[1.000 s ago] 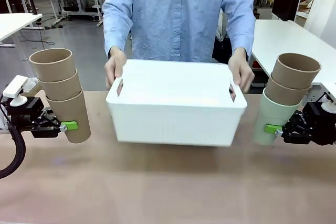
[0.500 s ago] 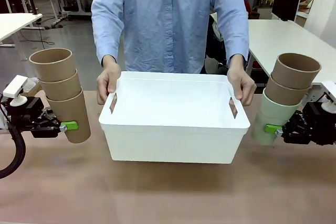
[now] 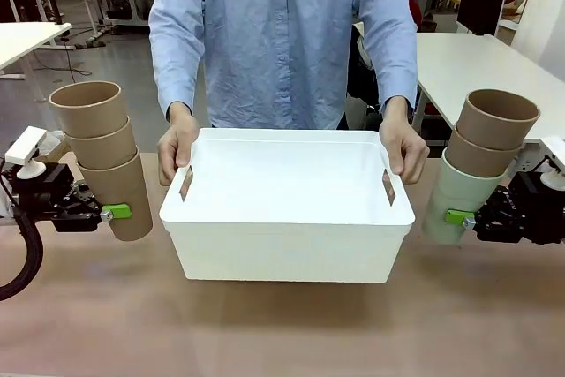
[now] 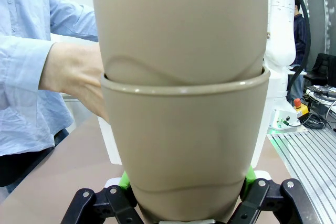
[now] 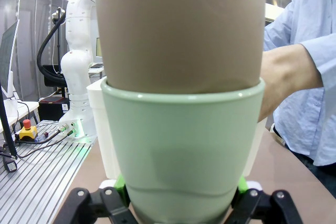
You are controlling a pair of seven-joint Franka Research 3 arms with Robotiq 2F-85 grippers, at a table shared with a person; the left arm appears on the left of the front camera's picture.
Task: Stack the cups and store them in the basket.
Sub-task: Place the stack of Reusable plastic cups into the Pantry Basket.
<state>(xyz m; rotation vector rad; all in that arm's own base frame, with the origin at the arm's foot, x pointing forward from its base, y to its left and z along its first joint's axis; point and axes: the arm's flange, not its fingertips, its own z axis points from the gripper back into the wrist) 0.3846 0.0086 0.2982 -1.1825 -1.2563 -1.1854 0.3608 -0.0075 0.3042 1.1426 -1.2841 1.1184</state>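
Note:
My left gripper (image 3: 113, 213) is shut on the bottom cup of a stack of three tan cups (image 3: 101, 157), held upright above the table's left side. In the left wrist view that tan stack (image 4: 184, 129) sits between my green pads (image 4: 124, 180). My right gripper (image 3: 459, 217) is shut on a mint green cup (image 3: 455, 198) with two tan cups (image 3: 491, 133) nested in it. The right wrist view has the green cup (image 5: 181, 145) close up. The white basket (image 3: 287, 253) is held open-side up above the table's middle, a person's hands (image 3: 177, 149) on its two short ends.
The person in a blue shirt (image 3: 282, 33) stands at the far side behind the basket. Brown tabletop (image 3: 282, 324) lies bare in front of the basket. White tables (image 3: 494, 59) stand in the background.
The person has brought the open-side-up basket toward me above the table. Both grippers and their cup stacks have stayed still.

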